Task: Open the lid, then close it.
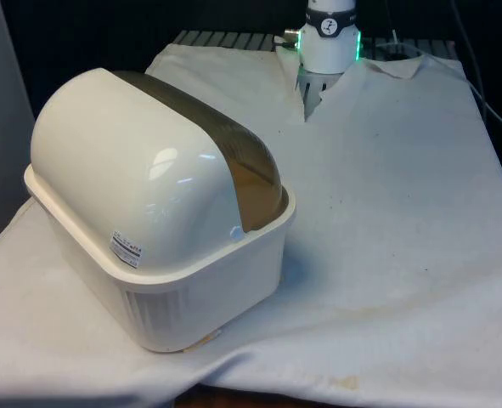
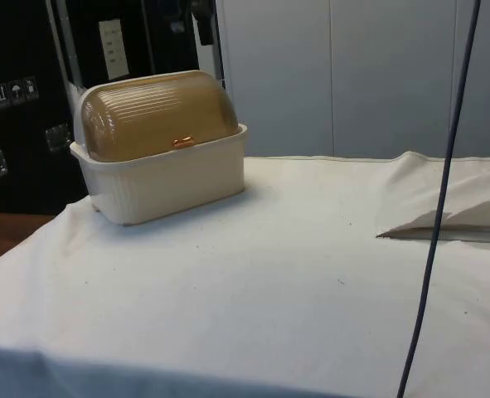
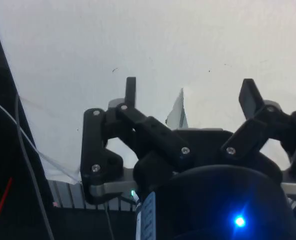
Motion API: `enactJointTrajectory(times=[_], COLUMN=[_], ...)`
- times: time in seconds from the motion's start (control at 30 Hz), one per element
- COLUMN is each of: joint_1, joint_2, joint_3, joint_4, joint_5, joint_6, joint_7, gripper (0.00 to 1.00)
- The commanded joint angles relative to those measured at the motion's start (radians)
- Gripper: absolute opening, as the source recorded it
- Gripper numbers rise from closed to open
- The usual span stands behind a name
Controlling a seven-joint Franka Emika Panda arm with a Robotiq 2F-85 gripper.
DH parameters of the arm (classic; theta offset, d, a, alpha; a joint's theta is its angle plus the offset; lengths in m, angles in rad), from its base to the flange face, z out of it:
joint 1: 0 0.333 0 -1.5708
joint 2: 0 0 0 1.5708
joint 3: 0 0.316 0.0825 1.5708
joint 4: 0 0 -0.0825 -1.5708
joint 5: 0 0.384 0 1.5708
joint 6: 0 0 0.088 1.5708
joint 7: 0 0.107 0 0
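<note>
White wrinkled cloth [image 1: 386, 212] over surface. I see glossy cream bread box [image 1: 161, 280], ribbed walls, domed amber ribbed lid [image 2: 157, 112] down. Gripper [image 3: 188, 92] fingers apart, over bare cloth.

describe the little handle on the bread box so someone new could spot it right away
On the white-clothed table stands a cream bread box with a ribbed base. Its domed, translucent brown lid is shut. At the lid's lower edge sits the small orange handle, the one bright spot there.

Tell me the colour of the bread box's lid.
The lid is translucent amber-brown with fine ribs, clearest in the side view.
</note>
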Motion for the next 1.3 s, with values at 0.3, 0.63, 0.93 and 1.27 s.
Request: enactJointTrajectory(times=[0.3,0.63,0.93,1.27], joint_1=[0.001,0.001,0.002,0.001], joint_2=[-0.004,-0.014,-0.055,-0.094], joint_3=[0.001,0.001,0.007,0.009], joint_4=[-0.003,-0.014,-0.073,-0.153], joint_5=[-0.003,-0.004,-0.011,-0.021], joint_6=[0.000,0.004,0.068,0.168], joint_7=[0.004,0.004,0.007,0.011], gripper=[0.44,0.00,0.00,0.00])
